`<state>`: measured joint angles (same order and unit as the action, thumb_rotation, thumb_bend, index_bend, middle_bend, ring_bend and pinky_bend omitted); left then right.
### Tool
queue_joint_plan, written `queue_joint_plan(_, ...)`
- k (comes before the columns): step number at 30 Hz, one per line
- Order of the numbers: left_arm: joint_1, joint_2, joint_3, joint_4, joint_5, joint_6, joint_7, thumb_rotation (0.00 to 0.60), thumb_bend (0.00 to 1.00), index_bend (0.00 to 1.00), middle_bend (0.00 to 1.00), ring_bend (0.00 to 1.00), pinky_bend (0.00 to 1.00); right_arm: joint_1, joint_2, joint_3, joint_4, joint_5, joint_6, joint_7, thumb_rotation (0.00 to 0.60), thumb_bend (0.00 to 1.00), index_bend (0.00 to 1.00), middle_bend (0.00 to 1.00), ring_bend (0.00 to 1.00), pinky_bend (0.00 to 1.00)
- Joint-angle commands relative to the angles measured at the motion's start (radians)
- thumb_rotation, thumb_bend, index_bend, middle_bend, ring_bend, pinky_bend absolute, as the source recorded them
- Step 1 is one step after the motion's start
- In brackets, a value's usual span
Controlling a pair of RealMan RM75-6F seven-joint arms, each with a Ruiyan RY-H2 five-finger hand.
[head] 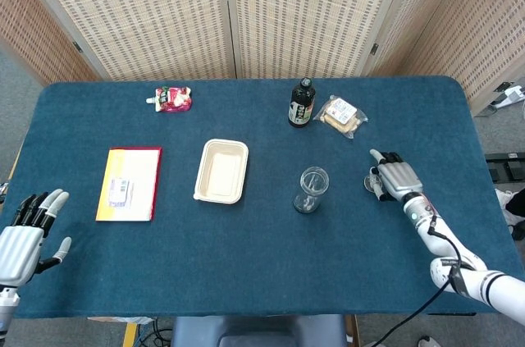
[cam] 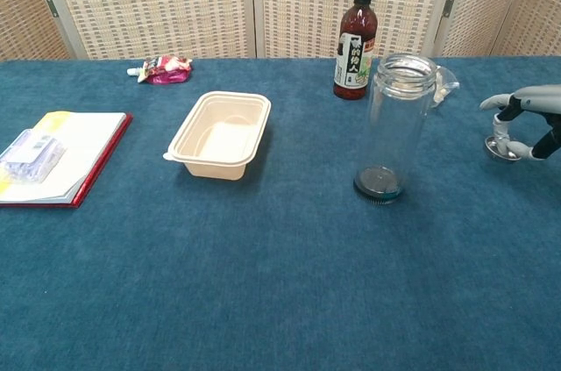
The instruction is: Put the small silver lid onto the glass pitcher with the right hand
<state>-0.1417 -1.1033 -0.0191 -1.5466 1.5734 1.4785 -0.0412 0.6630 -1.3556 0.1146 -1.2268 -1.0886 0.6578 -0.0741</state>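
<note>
Hovering off the table's (head: pixel 246 281) near left corner, the left hand (head: pixel 29 232) is spread and holds nothing. By the right edge, the right hand (cam: pixel 526 112) pinches the small silver lid (cam: pixel 503 149) against the cloth. Mid-table, the glass pitcher (cam: pixel 399 125) stands upright, open-mouthed, empty; left of it sits an empty beige tray (cam: pixel 219 134). A dark bottle (cam: pixel 354 33) stands toward the far edge.

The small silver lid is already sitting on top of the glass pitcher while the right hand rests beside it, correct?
No. The glass pitcher is uncovered; the chest view shows the small silver lid on the table under the right hand.
</note>
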Motion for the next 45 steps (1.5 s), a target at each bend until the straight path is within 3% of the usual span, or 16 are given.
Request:
queue_joint_plan(1, 0.0, -0.002, 0.001, -0.001, 0.001, 0.0, 0.006, 0.6, 0.38, 0.0, 0.05, 0.0, 0.0, -0.002, 0.046, 0.004, -0.07, 0.004, 0.032, -0.035, 0.6, 0.6, 0.56, 0.0, 0.0, 0.0)
queue_joint_plan(6, 0.001, -0.004, 0.004, -0.004, 0.007, 0.003, 0.016, 0.6, 0.38, 0.0, 0.05, 0.0, 0.0, -0.004, 0.12, 0.005, -0.2, 0.012, 0.087, -0.109, 0.6, 0.6, 0.57, 0.0, 0.0, 0.0)
queue_joint_plan(15, 0.002, -0.007, 0.012, -0.01, 0.024, 0.008, 0.029, 0.6, 0.37, 0.0, 0.05, 0.0, 0.0, 0.006, 0.301, 0.016, -0.539, 0.08, 0.229, -0.334, 0.6, 0.61, 0.57, 0.0, 0.0, 0.0)
queue_joint_plan(22, 0.004, -0.006, 0.012, -0.011, 0.025, 0.013, 0.025, 0.6, 0.37, 0.0, 0.05, 0.0, 0.0, 0.038, 0.371, 0.051, -0.692, 0.133, 0.286, -0.41, 0.6, 0.61, 0.57, 0.0, 0.0, 0.0)
queue_joint_plan(29, 0.002, -0.004, 0.01, -0.009, 0.023, 0.009, 0.015, 0.6, 0.37, 0.0, 0.05, 0.0, 0.0, 0.073, 0.406, 0.079, -0.773, 0.171, 0.302, -0.435, 0.6, 0.61, 0.57, 0.0, 0.0, 0.0)
queue_joint_plan(45, 0.013, 0.013, 0.012, -0.013, 0.039, 0.039, -0.017, 0.6, 0.37, 0.0, 0.05, 0.0, 0.0, 0.175, 0.345, 0.069, -0.827, 0.255, 0.325, -0.549, 0.6, 0.61, 0.57, 0.0, 0.0, 0.0)
